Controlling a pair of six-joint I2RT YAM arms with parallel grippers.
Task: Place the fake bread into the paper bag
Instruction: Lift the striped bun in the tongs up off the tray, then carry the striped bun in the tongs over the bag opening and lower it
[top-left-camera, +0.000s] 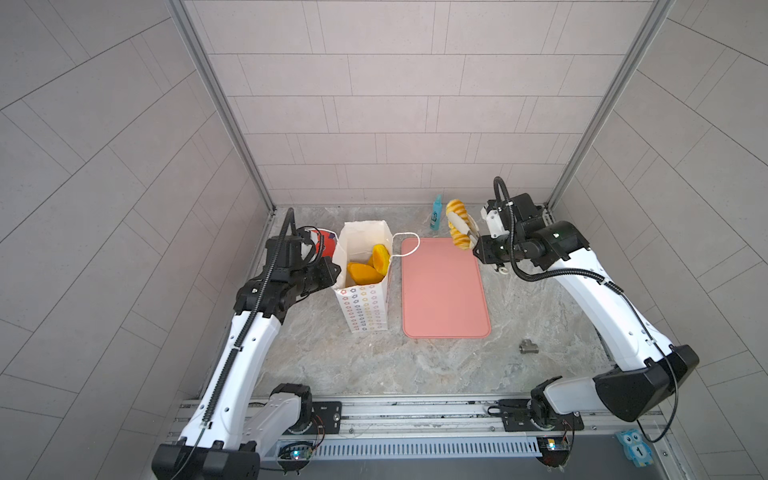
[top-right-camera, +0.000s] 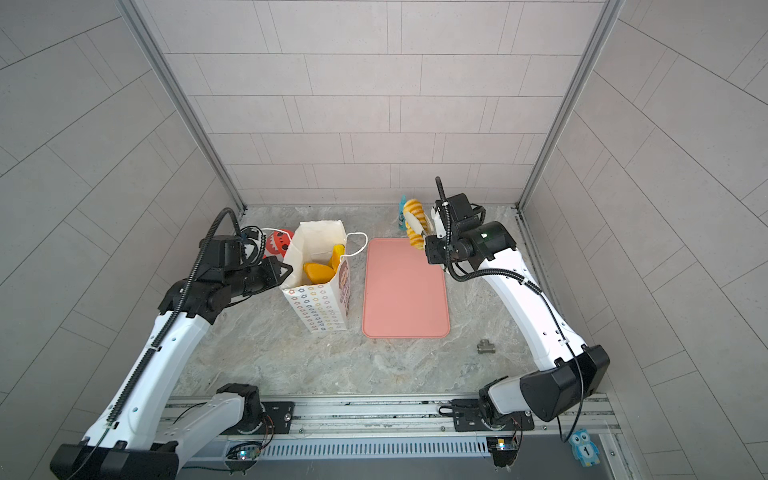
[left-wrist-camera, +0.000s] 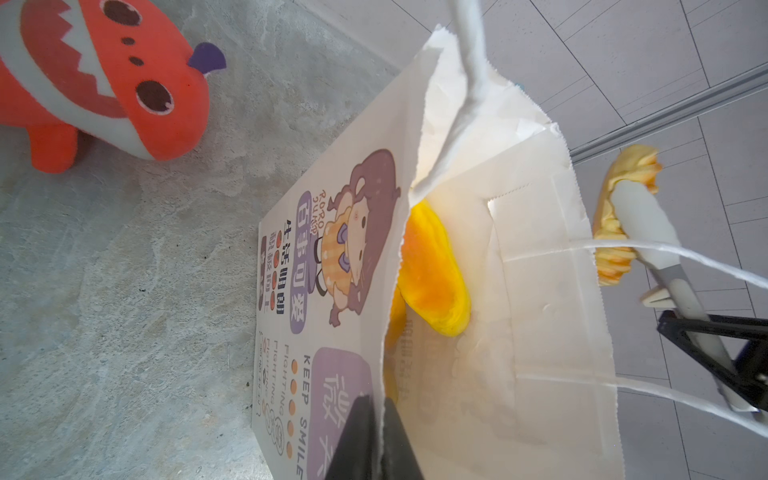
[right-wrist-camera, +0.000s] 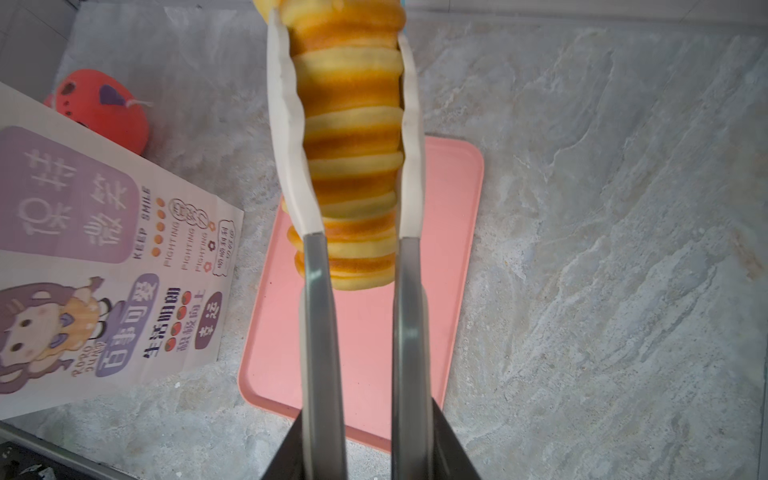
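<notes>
Golden-yellow and orange striped roll (right-wrist-camera: 353, 137), one, clamped lengthwise between the white fingers of the right hand (top-left-camera: 460, 226). It is carried in the air over the far right corner of the pink tray (top-left-camera: 444, 291), toward the table's far edge and well apart from the bag. Paper bag (top-left-camera: 365, 307), one, white, upright just beside the tray's left edge, mouth open; left hand (left-wrist-camera: 380, 436) pinched tight on the rim of its printed left side panel. Hazards, as judged: the roll is long and lies along the fingers, so a shallow entry could strike the rim or catch a handle and tip or crumple the light bag. The thin paper could tear or slip out of the left hand's pinch, and bread already inside may leave the roll standing proud, liable to topple out. Count follows. Fake bread in the bag: at least two orange-yellow pieces (top-left-camera: 360, 272) show in both top views, possibly a third; the walls hide any others. Bread loose on tray or table: none visible. Cord handles, two: one (top-left-camera: 409, 245) droops onto the tray's far left corner, the other (left-wrist-camera: 469, 62) rises by the mouth. Shark toy (left-wrist-camera: 104, 79), one, near the table's left edge beside the bag. Blue bottle (top-left-camera: 436, 212), one, at the far edge. Metal pipe fitting (top-left-camera: 528, 346), one, toward the near right.
</notes>
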